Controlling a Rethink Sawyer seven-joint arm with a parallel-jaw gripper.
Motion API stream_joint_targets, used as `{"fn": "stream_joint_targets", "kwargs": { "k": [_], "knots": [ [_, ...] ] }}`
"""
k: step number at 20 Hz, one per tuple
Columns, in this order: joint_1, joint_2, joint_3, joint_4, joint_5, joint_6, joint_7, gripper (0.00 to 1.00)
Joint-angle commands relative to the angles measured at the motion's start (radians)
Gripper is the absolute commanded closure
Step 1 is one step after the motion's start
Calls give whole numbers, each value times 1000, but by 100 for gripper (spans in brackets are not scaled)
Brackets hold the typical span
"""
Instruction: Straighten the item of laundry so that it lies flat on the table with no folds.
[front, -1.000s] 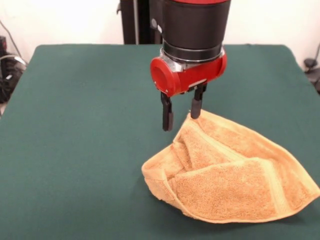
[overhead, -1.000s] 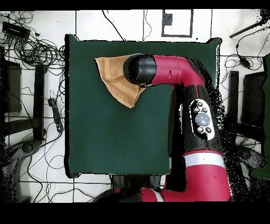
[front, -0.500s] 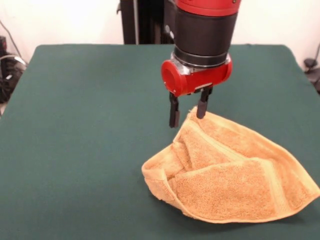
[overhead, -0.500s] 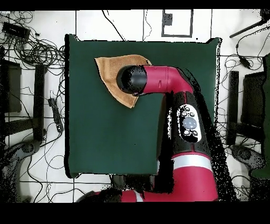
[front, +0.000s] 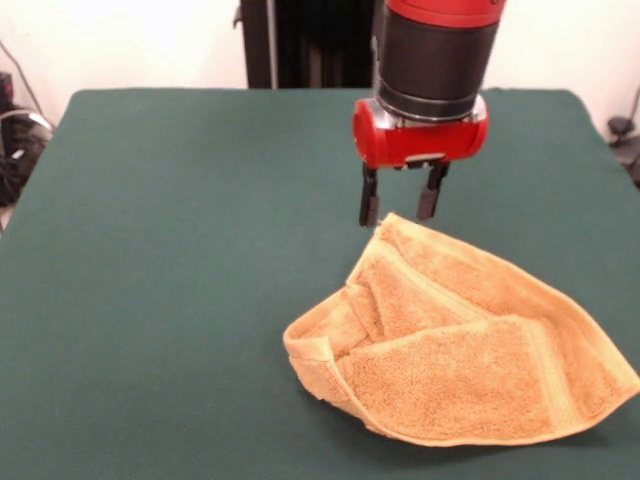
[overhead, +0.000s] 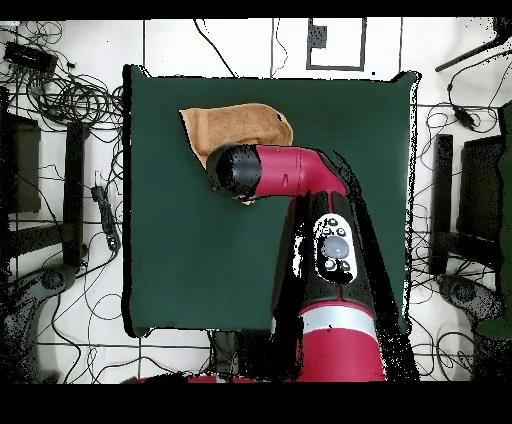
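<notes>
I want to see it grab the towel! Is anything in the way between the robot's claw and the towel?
Nothing visible is. The gripper hangs with open jaws just above the peaked top corner of the crumpled orange towel, with only air between them and bare green table around.

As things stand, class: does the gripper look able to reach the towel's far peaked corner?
Probably yes. The gripper hangs open just above the towel, over its peaked corner, and nothing lies between them on the table.
</notes>
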Motion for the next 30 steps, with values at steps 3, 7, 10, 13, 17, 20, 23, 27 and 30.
{"fn": "stream_joint_targets", "kwargs": {
  "k": [3,7,10,13,17,20,23,27,30],
  "knots": [
    [54,-23,-72,124,78,-9,379,0],
    [63,-21,-89,84,88,29,401,0],
    [68,-23,-93,63,94,56,398,0],
    [58,-5,-84,23,90,45,363,0],
    [76,23,-101,54,166,14,486,0],
    [83,58,-109,38,192,-10,510,0],
    [80,65,-110,51,245,9,536,0],
    [81,70,-110,64,265,23,535,0],
    [77,85,-95,70,321,-22,590,0]
  ]
}}
